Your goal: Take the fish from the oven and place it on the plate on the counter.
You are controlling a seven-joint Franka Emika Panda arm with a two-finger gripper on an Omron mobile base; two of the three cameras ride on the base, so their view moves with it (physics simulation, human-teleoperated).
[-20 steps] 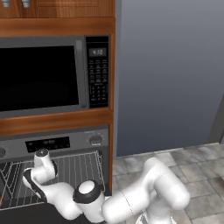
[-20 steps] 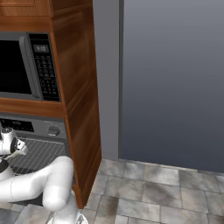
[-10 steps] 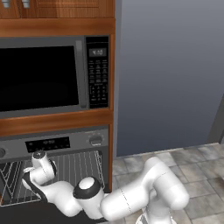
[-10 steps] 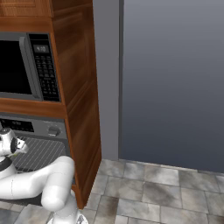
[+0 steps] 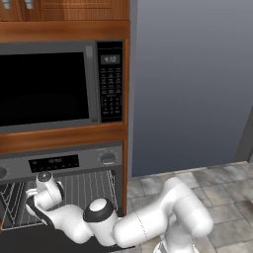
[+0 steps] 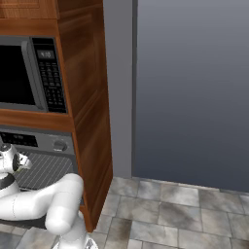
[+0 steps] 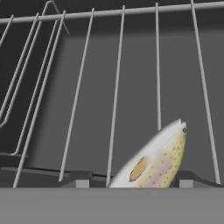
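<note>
Your arm reaches low and to the left, into the open oven [image 5: 74,163], with the white wrist sitting in front of the wire rack [image 5: 94,185] below the oven's control strip. The oven is built in under a black-windowed microwave [image 5: 54,86] framed in brown wood, and a tall grey panel [image 5: 192,84] stands to its right over a stone-tiled floor [image 6: 175,214]. In the hand view you are looking along the rack's wires [image 7: 116,96] at the oven's dark back wall, and the fish [image 7: 155,159] lies right in front of you: a pale, speckled body with a yellowish patch, head pointing up and to the right, its lower end running down between the two dark finger tips [image 7: 81,179]. The gripper [image 7: 131,181] has one tip on each side of the fish, close to it, but you cannot tell from this angle whether the pads are actually pressing on it or standing just clear, so treat the grip as unconfirmed. The fish is on the oven rack, inside the oven cavity.
</note>
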